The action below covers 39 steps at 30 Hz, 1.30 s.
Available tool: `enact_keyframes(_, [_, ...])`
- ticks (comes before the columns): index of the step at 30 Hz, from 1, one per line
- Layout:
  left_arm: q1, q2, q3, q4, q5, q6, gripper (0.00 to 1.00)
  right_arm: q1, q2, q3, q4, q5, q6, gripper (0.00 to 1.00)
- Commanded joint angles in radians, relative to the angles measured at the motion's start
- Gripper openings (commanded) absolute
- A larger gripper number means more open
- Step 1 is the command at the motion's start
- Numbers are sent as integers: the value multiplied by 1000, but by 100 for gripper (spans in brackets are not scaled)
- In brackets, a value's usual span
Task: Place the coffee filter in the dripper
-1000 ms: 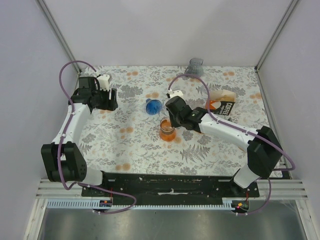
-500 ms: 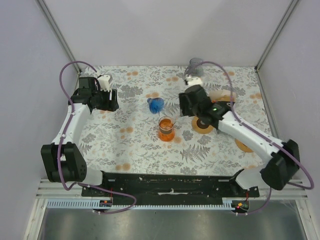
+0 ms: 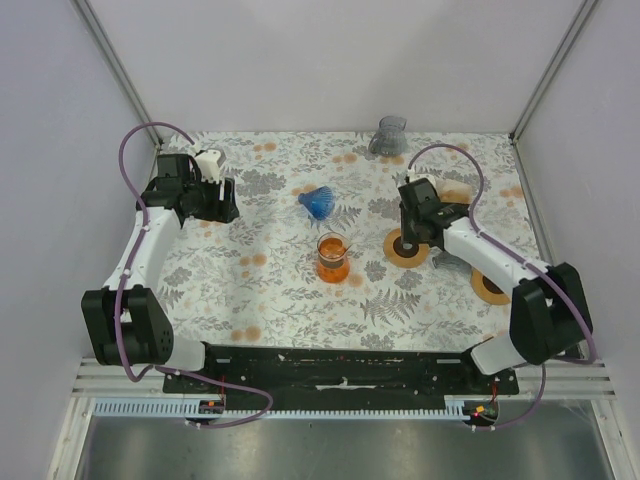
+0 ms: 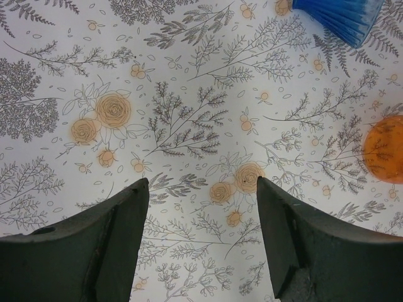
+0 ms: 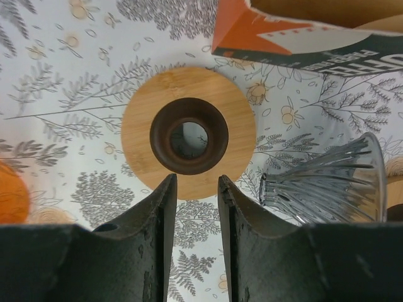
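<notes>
While the right jaws hang slightly apart, empty, above the wooden ring (image 5: 135, 135), we see the clear dripper (image 5: 327, 182) tipped over just beside it; the coffee box (image 5: 296, 34) lies beyond; the left jaws gape empty above the tabletop (image 4: 189, 88).

My floral-print desk (image 3: 270, 290) carries:
- a blue ribbed cone (image 3: 318, 202), on its side
- an orange translucent cup (image 3: 333, 258)
- a wooden disc with a dark hole (image 3: 405, 249)
- a second wooden disc (image 3: 490, 288)
- a clear ribbed glass cone (image 5: 327, 182), on its side
- a grey ribbed cup (image 3: 389, 135)
- a printed carton (image 5: 264, 31)

Matt wooden ring (image 5: 141, 135), clear glossy ribbed dripper (image 5: 324, 182), printed matt tablecloth (image 5: 63, 94)
</notes>
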Motion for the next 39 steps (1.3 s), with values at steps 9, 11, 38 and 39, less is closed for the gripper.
enact_keyframes(9, [-3,-29,31,-7,27,14,74,-71,188,3,73,-30,-32,39])
enact_keyframes(11, [-3,-26,32,-8,24,16,74,-73,208,-2,86,-42,-34,39])
enact_keyframes(38, [-11,-69,267,-251,500,-10,92,45,-203,75,23,-89,-126,0])
enact_keyframes(39, [-20,-72,290,-246,551,-47,92,77,-228,89,23,-72,-130,0])
